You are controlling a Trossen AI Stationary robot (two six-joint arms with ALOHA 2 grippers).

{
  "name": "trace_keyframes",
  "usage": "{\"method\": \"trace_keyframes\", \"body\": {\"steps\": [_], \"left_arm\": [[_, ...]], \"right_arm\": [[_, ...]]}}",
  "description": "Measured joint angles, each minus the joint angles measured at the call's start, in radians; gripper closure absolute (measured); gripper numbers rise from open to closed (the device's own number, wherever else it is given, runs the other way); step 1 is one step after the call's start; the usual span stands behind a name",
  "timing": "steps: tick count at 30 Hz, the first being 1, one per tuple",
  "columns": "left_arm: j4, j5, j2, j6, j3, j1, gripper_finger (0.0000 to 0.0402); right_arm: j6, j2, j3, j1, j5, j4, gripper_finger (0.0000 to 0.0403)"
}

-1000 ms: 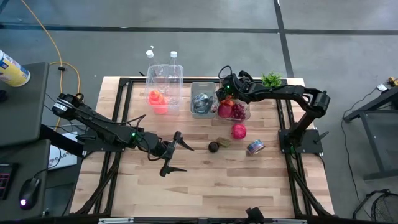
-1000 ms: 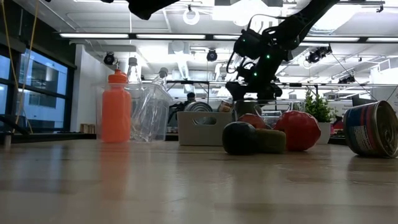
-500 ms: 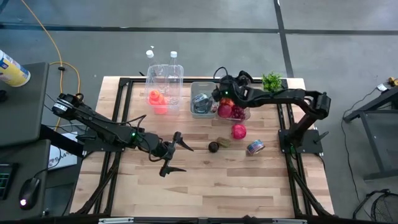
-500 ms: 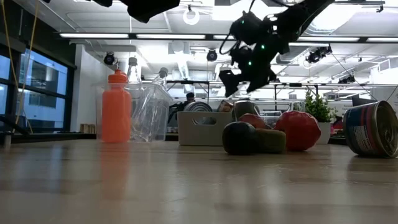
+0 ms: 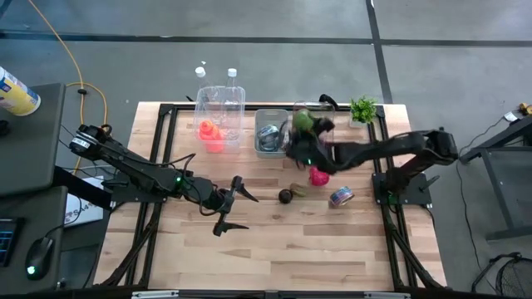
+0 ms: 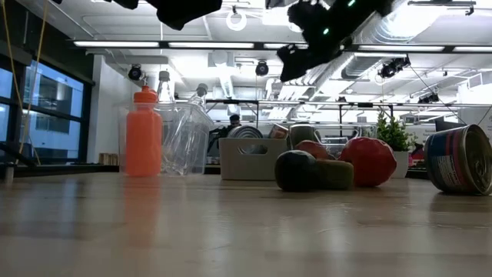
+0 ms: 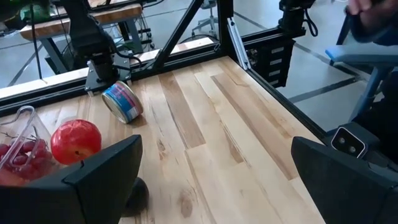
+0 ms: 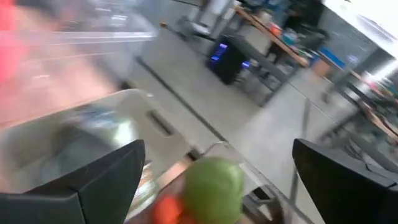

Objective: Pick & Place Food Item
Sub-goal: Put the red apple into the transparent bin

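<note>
Right gripper [image 5: 297, 148] hangs above the clear food tub [image 5: 318, 149], fingers wide apart, nothing clamped. A green apple [image 5: 302, 120] sits in that tub with red grapes [image 7: 15, 155]; the right wrist view shows the apple [image 8: 213, 183] between its own spread fingers, well beyond them. Grey bin [image 5: 270, 133] touches the tub on the side toward the orange bottle [image 5: 209, 133]. Red apple [image 5: 319, 175] lies on the table [image 5: 274, 249] just in front of the tub, tin can [image 5: 340, 196] and dark avocado [image 5: 285, 196] near it. Left gripper [image 5: 237, 205] waits well apart from the tub, over bare table, fingers spread, empty.
</note>
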Motion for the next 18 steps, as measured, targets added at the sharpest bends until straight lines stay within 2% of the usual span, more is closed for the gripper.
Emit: {"method": "trace_keyframes", "body": {"steps": [5,9,13,18], "left_arm": [[-0.001,0.000,0.000,-0.001,0.000,0.000,0.0002],[-0.005,0.000,0.000,-0.003,0.000,0.000,0.0002],[-0.006,0.000,0.000,-0.003,0.000,0.000,0.0002],[-0.007,0.000,0.000,-0.003,0.000,0.000,0.0002]], "right_arm": [[0.136,-0.050,0.000,0.192,0.000,-0.200,0.0008],[0.383,-0.101,0.000,0.344,-0.001,-0.403,0.0008],[0.666,-0.153,0.000,0.483,-0.051,-0.615,0.0008],[1.011,-0.169,0.000,0.589,-0.122,-0.866,0.0008]]}}
